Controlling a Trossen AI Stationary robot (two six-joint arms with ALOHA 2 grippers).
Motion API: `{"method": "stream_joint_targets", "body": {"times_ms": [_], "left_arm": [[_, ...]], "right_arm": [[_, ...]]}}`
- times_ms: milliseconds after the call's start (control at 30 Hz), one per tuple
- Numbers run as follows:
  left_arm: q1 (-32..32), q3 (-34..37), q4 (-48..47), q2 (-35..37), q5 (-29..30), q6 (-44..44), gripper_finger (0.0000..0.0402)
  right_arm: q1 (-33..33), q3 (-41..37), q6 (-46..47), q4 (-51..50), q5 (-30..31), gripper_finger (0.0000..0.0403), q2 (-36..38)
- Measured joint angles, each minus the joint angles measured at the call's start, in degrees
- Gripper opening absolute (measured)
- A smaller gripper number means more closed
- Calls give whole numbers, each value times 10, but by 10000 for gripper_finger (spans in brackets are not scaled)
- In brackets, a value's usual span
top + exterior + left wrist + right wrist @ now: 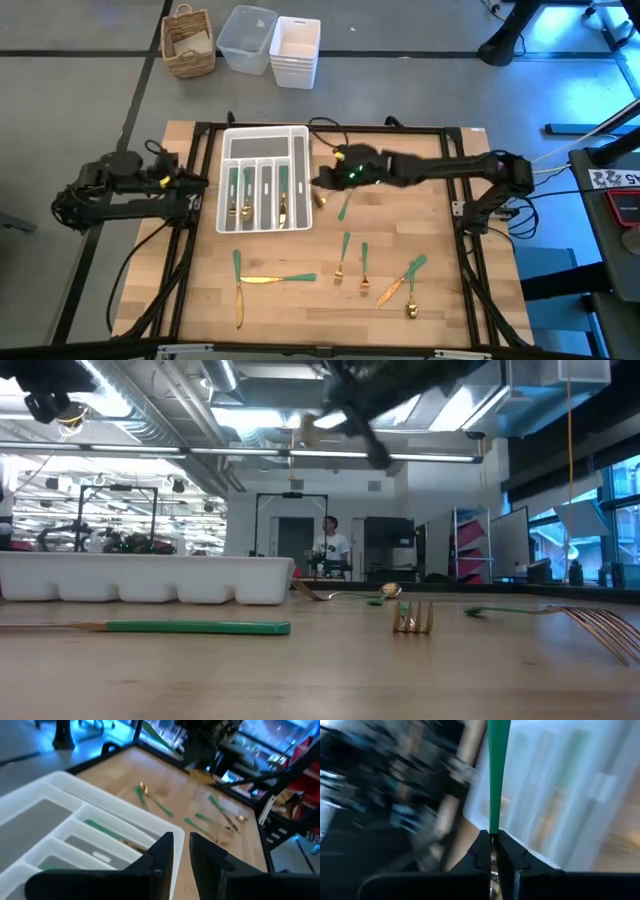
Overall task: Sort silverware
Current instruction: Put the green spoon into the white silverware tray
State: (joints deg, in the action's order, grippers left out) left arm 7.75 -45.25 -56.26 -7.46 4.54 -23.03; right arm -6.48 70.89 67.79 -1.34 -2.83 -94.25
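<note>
The right gripper point(322, 181) hangs above the surface, just beside the right edge of the white tray point(264, 137). Its fingers point(485, 854) are pressed together on one piece of silverware, pinching it at the end of its green handle point(498, 775); the right wrist view shows the handle running straight out from the fingertips toward the tray's pale compartments. In the high view a small gold part shows by the gripper and a green handle point(344, 207) slants out beside it; whether this is the held piece cannot be told.

The left gripper point(203, 186) waits at the tray's left edge. Its fingers point(161, 856) stand slightly apart, with nothing between them.

The tray lies at the left rear of the wooden surface point(300, 310). Several pieces of silverware point(264, 194) already lie in its long compartments, green handles to the rear and gold heads to the front.

Loose pieces remain on the surface in front of the tray: two knives point(272, 279) at the left front, crossing near their ends; two forks point(343, 257) near the middle; and a spoon and another piece point(408, 279) lying crossed at the right front.
</note>
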Motion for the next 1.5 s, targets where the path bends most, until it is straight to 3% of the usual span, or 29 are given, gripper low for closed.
{"method": "stream_joint_targets", "body": {"times_ms": [167, 300, 467, 667, 800, 1000, 1200, 1500], "left_arm": [[0, 0, -2, 38, 0, 26, 56], [0, 0, -3, 53, 0, 35, 56], [0, 0, -2, 56, 0, 36, 56], [0, 0, -37, 56, -2, 45, 56], [0, 0, -58, 56, 0, 45, 56], [0, 0, -56, 56, 1, 83, 56], [0, 0, -46, 56, 1, 44, 56], [0, 0, -46, 56, 1, 56, 56]], "right_arm": [[50, 28, 55, 125, 87, 5, -72], [70, 116, 65, 96, 110, 5, -159], [73, 280, 54, 63, 94, 5, -276], [60, 485, 13, -63, 104, 5, -395], [50, 570, 7, -128, 113, 5, -444], [44, 601, 10, -144, 143, 5, -483], [46, 603, 23, -152, 190, 5, -489], [46, 604, 6, -127, 221, 5, -512]]}}
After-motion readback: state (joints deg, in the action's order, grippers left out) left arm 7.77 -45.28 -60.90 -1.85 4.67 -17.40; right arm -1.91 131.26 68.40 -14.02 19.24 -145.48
